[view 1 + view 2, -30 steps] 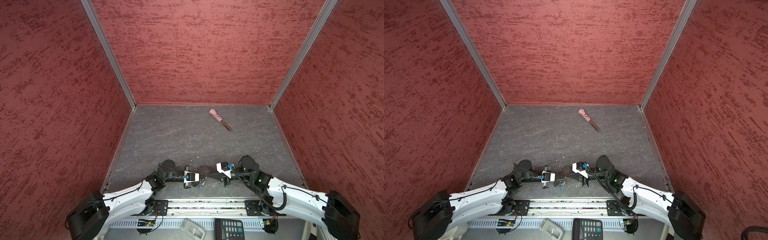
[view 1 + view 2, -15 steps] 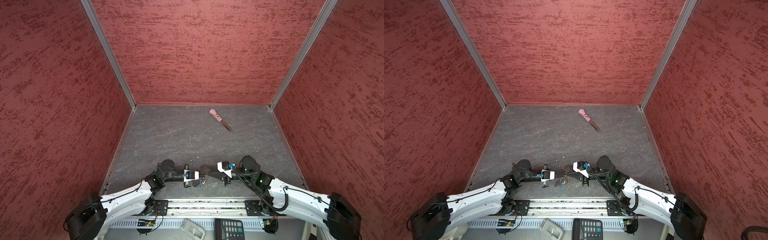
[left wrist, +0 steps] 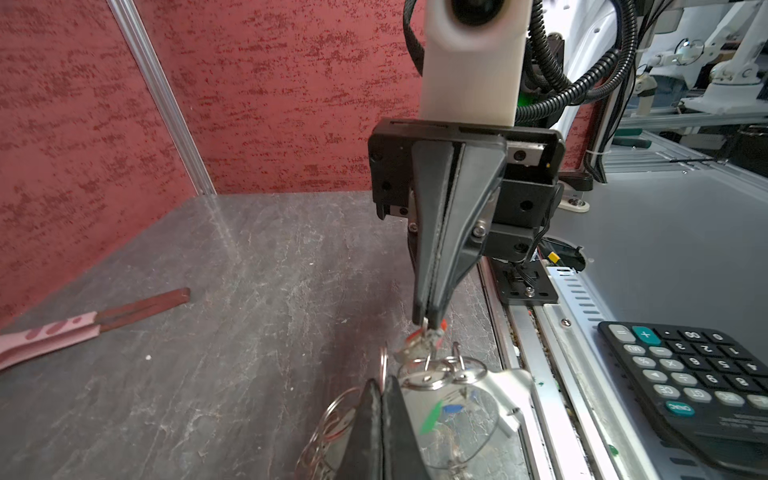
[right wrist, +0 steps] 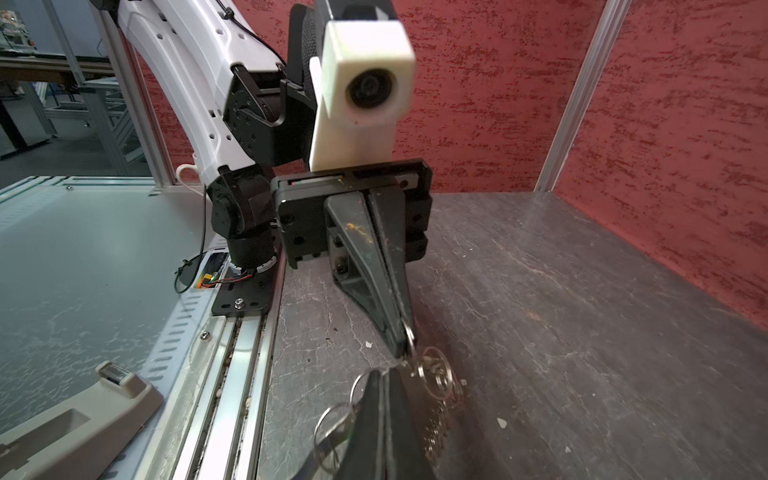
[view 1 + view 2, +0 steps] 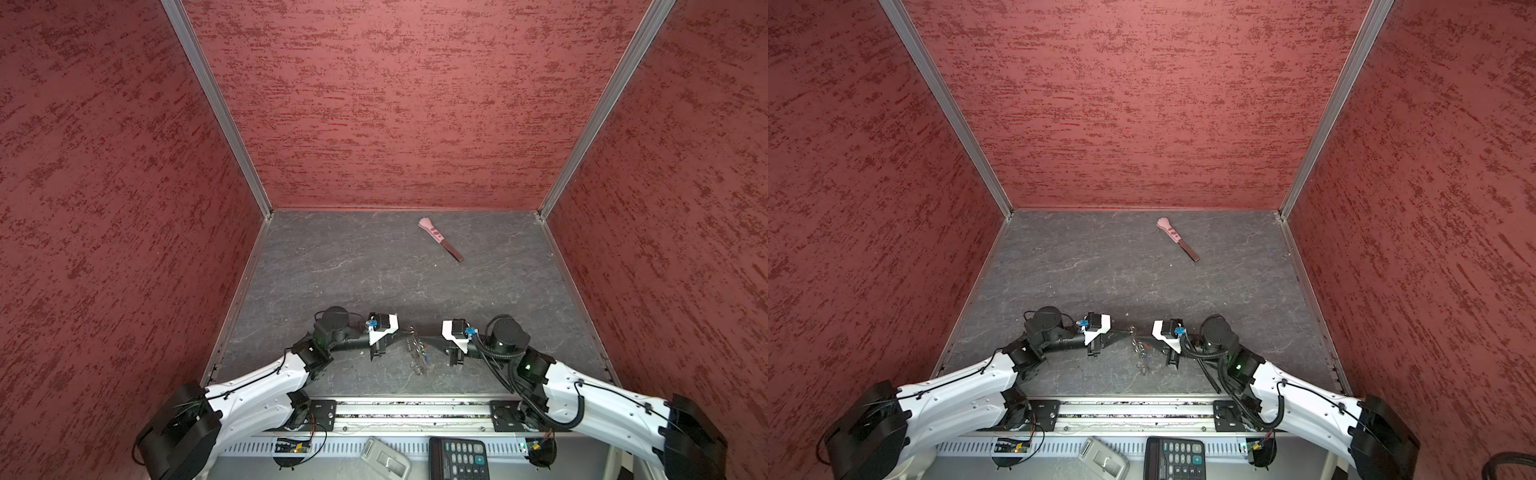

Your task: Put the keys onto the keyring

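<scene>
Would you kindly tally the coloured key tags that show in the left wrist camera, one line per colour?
Red tag: 1
Green tag: 1
Blue tag: 1
Total: 3

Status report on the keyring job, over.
Both shut: left gripper, right gripper, pinching the keyring between them. Green- and blue-tagged keys hang beneath. Far back, pink-handled tool lies clear.
</scene>
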Controlling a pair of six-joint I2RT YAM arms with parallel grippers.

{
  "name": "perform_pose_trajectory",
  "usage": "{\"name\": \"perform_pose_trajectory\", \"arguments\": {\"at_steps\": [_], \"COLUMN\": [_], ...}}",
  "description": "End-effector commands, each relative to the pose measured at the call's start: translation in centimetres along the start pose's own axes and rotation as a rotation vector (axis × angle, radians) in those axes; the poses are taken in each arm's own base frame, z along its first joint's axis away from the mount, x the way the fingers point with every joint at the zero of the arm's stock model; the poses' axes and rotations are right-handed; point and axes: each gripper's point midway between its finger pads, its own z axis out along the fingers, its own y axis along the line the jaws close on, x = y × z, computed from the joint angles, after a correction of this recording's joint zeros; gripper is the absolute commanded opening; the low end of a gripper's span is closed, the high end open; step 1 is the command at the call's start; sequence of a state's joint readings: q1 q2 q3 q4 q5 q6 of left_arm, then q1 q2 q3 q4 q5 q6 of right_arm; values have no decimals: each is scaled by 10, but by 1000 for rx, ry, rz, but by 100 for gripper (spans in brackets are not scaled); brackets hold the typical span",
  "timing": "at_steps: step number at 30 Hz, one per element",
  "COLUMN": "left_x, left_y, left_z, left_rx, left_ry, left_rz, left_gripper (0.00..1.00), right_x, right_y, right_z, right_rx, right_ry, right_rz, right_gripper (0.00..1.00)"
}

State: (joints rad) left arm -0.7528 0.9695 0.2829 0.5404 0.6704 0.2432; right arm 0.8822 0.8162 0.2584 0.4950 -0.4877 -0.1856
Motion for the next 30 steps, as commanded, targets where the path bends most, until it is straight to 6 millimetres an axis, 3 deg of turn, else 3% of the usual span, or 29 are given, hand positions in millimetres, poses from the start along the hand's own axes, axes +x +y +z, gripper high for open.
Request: {"name": "perform_pose_trajectory", "arguments": {"at_steps": [1,9,30], "left_x": [-24,-25,-22], "left_y": [7,22,22], "left_z": [0,7,12], "left_rx": [7,10,93], "left_ry": [-55,-18,34], "left_rz": [-44,-208,-356], "left_gripper": [0,0,0], "right_x": [-17,-11,-7], "right_y": [-10,-16,-34], "right_z": [-4,-5,0], "right_rx": [75,112,196], "right_ry": [-77,-64,-49], "right_rz": [-85,-137,-128], "right_gripper": [0,0,0]}}
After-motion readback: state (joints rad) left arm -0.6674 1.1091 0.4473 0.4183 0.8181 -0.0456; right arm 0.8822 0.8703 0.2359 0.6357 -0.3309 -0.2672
